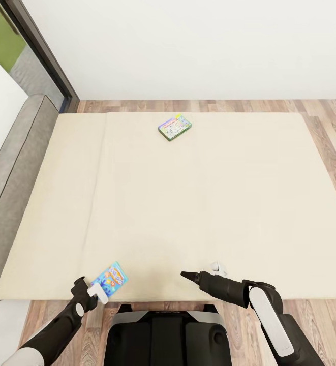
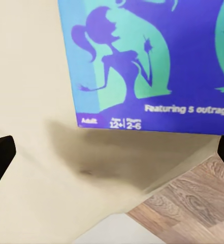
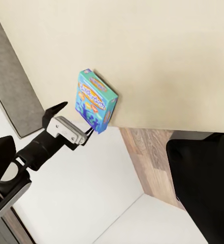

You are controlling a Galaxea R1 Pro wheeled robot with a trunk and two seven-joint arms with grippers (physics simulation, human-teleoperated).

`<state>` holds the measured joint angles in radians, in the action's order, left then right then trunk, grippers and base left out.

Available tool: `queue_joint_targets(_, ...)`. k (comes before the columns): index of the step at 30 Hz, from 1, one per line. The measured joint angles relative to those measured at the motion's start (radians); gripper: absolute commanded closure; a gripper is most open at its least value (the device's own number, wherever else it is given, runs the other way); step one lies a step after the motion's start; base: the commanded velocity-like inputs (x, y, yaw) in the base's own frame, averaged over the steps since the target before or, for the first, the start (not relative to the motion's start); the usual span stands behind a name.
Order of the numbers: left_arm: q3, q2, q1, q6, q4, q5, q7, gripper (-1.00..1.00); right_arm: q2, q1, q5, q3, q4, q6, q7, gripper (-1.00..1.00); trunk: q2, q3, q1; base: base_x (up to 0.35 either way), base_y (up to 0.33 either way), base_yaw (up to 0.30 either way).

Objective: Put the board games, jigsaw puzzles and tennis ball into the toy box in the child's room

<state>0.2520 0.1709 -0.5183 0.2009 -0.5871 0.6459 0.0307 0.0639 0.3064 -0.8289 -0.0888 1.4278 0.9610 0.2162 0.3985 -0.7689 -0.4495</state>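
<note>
I see smooth cream bed (image 1: 188,203) | flat glossy blue game (image 1: 109,278) at near edge | left tool (image 1: 89,291) open, just short of its corner | right tool (image 1: 186,275) state unclear | green game (image 1: 174,127) far side.

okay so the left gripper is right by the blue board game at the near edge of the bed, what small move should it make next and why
Probably ease the left gripper a little further forward so its open fingers straddle the blue board game, then close. The game lies at the near edge of the bed, just ahead of the fingers and not yet between them. The other board game lies far across the bed.
</note>
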Motion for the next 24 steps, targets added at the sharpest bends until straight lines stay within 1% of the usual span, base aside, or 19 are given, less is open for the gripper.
queue_joint_targets(6,-0.003,0.000,0.000,0.004,-0.002,-0.001,-0.030,-1.00,0.000,0.000,0.000,0.000,0.000,0.000,0.000,-1.00,0.000,0.000,0.000,0.000,0.000,0.000)
queue_joint_targets(13,-0.011,0.000,-0.002,0.004,-0.003,-0.003,-0.044,-1.00,0.000,0.000,0.000,0.000,0.000,0.000,0.001,-1.00,0.000,0.000,0.000,0.000,0.000,0.000)
queue_joint_targets(19,-0.028,0.001,-0.002,0.002,-0.002,-0.004,-0.053,-1.00,0.001,0.000,0.000,0.000,0.000,0.000,0.002,-1.00,0.000,0.000,0.000,0.000,0.000,0.000)
queue_joint_targets(23,-0.048,0.001,-0.003,0.003,-0.002,-0.004,-0.087,-1.00,0.001,0.000,0.000,0.000,0.000,0.000,0.002,-1.00,0.000,0.000,0.000,0.000,0.000,0.000)
queue_joint_targets(24,-0.058,0.001,-0.004,0.004,-0.002,-0.004,-0.098,-1.00,0.001,0.000,0.000,0.000,0.000,0.000,0.002,-1.00,0.000,0.000,0.000,0.000,0.000,0.000)
